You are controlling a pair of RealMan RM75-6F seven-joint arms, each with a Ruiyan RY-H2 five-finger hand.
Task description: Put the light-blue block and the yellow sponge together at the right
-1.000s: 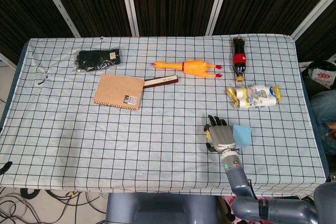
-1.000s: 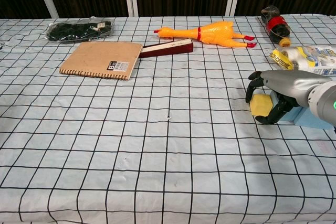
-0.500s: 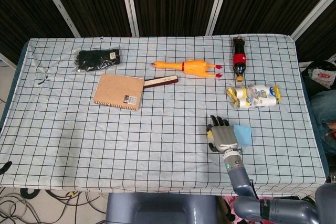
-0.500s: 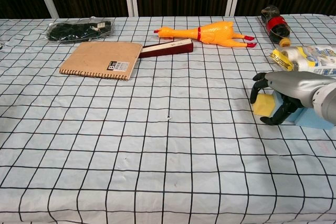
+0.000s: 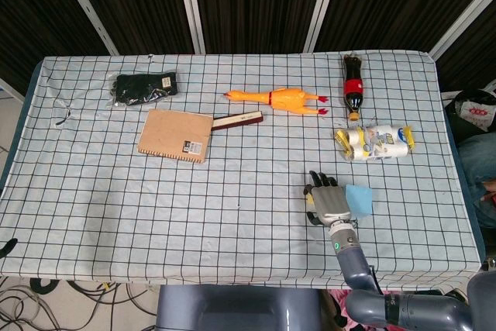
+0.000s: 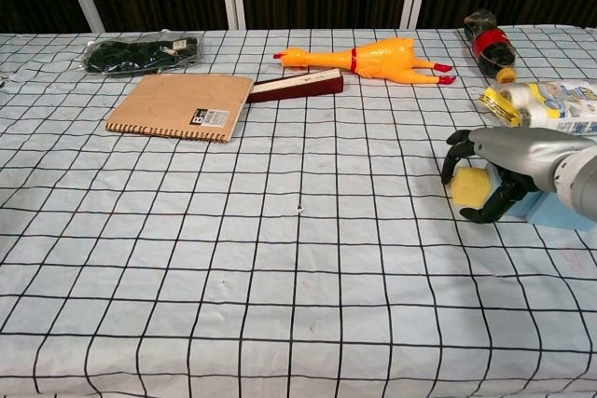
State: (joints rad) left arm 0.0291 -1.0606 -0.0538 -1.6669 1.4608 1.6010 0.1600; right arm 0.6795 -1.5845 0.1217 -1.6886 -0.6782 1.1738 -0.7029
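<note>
the checked table (image 5: 93, 191) fills both views, and the work is confined to its lower right. there the right hand (image 6: 490, 174) is curled around the yellow sponge (image 6: 470, 187), its fingers (image 6: 457, 148) wrapped over the top and near side so the sponge is plainly held, sitting at or just above the cloth. directly behind the hand, toward the right edge of the chest view, lies the light-blue block (image 6: 560, 213), just beside the sponge; the hand hides whether they touch. in the head view the block (image 5: 359, 199) shows as a flat square against the hand's right side. the left hand is out of the chest view, only its fingertips showing at the head view's left edge.

the step in hand looks like the final placement, and the task seems nearly done. to finish well, i would settle the sponge flat on the cloth snug to the block's near edge, then open the fingers slowly and lift straight up, so the soft sponge neither springs away nor drags along. the fingers on the far side sit close to the block, so they should spread gently to avoid nudging it.
</note>
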